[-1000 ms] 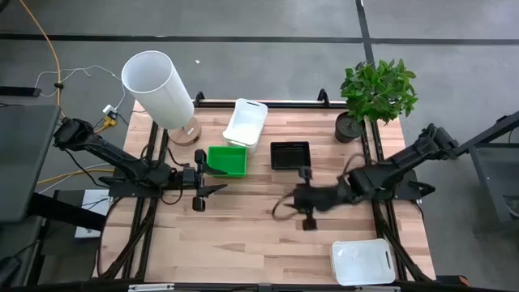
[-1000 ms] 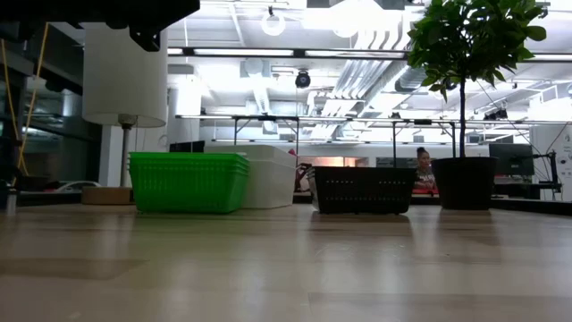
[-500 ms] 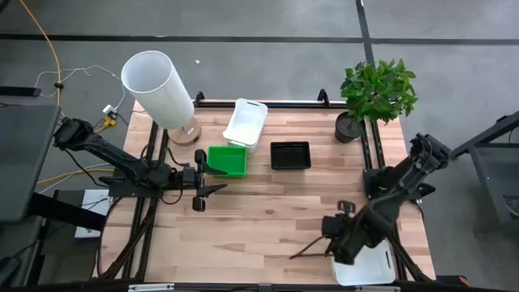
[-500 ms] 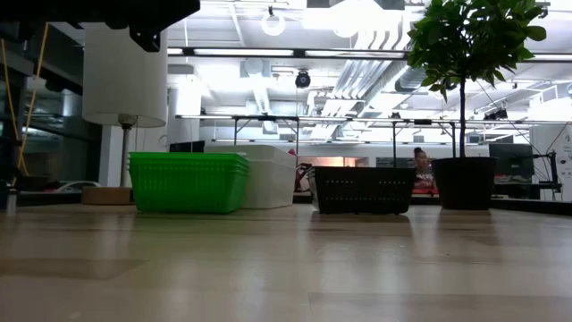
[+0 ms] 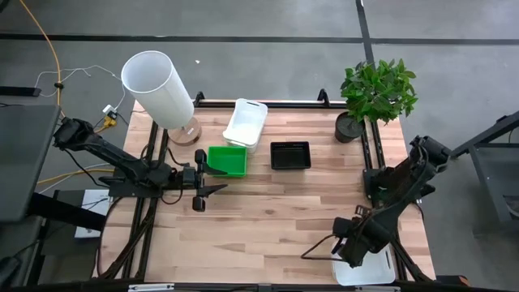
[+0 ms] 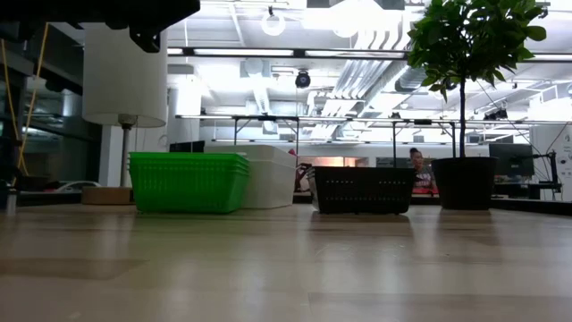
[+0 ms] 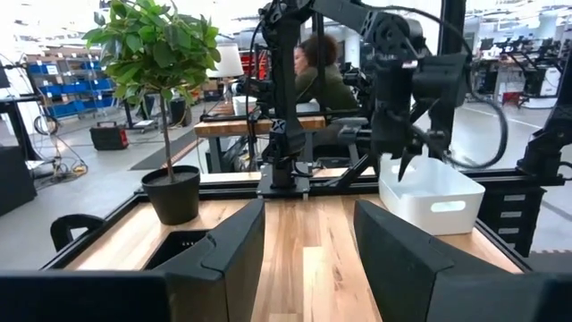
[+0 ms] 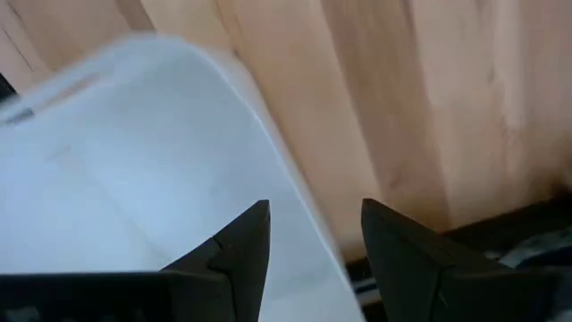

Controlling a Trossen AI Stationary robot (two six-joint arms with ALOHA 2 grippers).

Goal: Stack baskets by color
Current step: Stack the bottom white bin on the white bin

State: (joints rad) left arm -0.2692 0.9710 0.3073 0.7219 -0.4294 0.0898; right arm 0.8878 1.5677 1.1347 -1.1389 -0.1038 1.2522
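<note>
My right gripper (image 5: 354,246), fingers parted and empty, hangs over the loose white basket (image 5: 375,272), its rim just below; left gripper (image 5: 199,179) waits open.

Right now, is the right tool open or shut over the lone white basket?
Open. In the right wrist view the right tool's fingers stand apart with a clear gap, above the white basket's rim, nothing between them.

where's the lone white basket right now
In the high view the lone white basket sits at the table's near right corner, directly under the right gripper.
</note>
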